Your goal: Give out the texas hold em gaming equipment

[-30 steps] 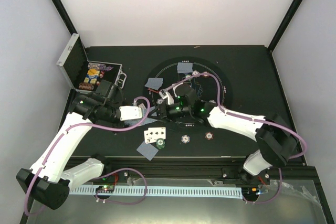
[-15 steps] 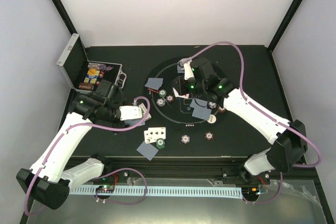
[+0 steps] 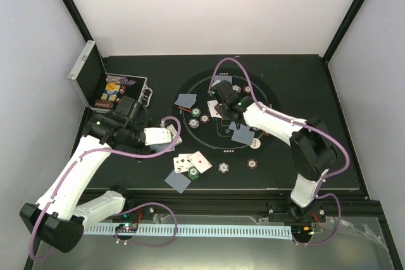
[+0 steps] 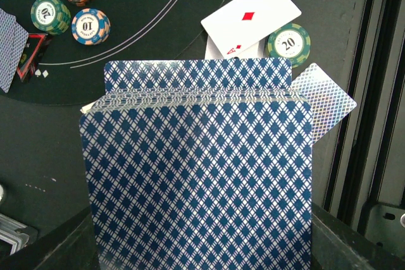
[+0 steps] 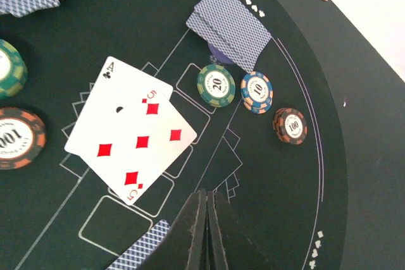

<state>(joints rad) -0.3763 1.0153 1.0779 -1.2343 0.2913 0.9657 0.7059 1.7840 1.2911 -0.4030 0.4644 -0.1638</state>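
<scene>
As dealing needs a ready stock, the left fingers (image 4: 351, 245) clamp the deck (image 4: 202, 175) face-down; the right fingers (image 5: 193, 235) hover closed and empty over the mat (image 5: 285, 175) by the five (image 5: 142, 147)

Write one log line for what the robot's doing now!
left gripper: holds card deck | right gripper: shut, empty, over mat | five of diamonds: face up

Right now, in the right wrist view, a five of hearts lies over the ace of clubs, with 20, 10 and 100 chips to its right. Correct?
No. The right wrist view shows diamond pips: it is the five of diamonds, not hearts. It does lie over the ace of clubs, with the 20 chip, 10 chip and 100 chip to its right.
</scene>
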